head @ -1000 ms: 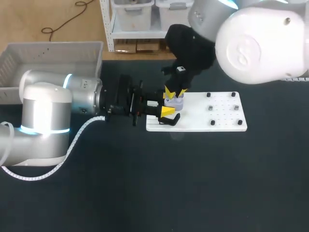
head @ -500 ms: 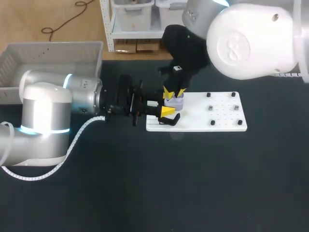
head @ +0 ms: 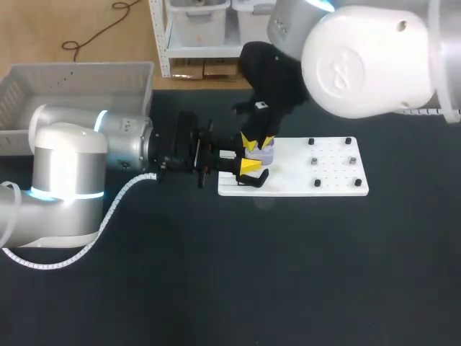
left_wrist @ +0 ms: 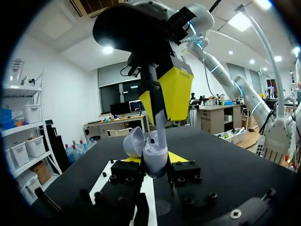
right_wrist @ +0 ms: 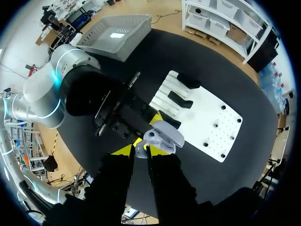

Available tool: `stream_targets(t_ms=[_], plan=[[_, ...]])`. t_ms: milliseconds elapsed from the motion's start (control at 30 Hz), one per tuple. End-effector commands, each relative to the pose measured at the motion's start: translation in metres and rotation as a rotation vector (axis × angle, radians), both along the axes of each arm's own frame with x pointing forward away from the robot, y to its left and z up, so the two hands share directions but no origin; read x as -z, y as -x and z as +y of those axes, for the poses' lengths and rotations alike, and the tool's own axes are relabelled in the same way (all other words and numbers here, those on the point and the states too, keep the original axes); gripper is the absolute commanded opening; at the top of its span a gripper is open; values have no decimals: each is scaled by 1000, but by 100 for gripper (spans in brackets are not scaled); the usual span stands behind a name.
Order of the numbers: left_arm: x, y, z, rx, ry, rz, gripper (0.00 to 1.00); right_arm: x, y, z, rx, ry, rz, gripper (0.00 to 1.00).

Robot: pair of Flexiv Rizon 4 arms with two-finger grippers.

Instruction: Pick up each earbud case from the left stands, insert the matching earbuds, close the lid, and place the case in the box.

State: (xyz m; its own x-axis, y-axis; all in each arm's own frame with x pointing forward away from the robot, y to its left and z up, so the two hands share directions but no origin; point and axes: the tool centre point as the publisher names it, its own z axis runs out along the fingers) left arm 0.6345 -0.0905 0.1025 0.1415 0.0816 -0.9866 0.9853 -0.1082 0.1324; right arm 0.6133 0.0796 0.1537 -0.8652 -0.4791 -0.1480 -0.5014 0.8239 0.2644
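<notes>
Centre of the head view, the left tool (left_wrist: 153, 159) is clamped on the pale earbud case (left_wrist: 152, 148), lid (left_wrist: 133, 141) flipped open, just over the left end of the white board (head: 317, 182) on the desk (head: 288, 274). The right tool (head: 260, 138) hangs directly above, right down at the case mouth and covering it. That tool is nearly closed, and what sits inside the case is hidden.

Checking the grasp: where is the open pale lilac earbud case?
In the head view's middle, the open pale lilac earbud case is clamped in the left gripper over the left end of the white board, under the right gripper.
</notes>
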Motion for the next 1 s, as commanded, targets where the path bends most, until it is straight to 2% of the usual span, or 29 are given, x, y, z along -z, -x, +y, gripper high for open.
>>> stream_targets(t_ms=[33,1000], plan=[[1,1,0,-3,2,-2,0,2,-3,0,1,4,4,0],[1,1,0,-3,2,-2,0,6,-12,-4,16,22,5,0]])
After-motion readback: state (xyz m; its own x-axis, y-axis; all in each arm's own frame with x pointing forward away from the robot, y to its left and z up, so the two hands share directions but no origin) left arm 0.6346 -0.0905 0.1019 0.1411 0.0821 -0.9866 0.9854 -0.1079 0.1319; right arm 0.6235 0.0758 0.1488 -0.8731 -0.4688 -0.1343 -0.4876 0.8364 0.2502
